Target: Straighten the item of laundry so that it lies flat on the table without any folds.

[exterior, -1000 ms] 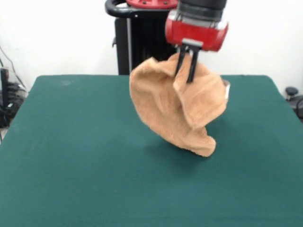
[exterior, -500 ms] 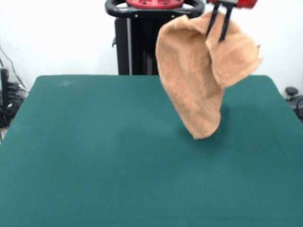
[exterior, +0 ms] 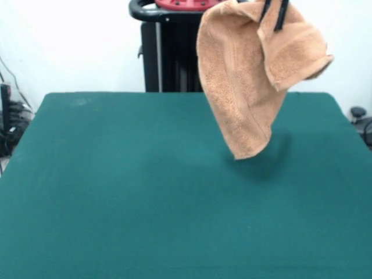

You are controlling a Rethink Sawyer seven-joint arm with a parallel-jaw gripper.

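You have the towel (exterior: 247, 75) lifted clear of the table (exterior: 116, 192), hanging in the air over the far right part of the green top. The gripper (exterior: 274, 13) shows only as two dark fingers (exterior: 281, 15) at the top edge, clamped on a fold near the towel's upper right. From there the cloth drapes down in a loose, doubled-over shape, narrowing to a rounded tip that dangles above the felt without touching it. You can see its shadow on the table just below and right of that tip
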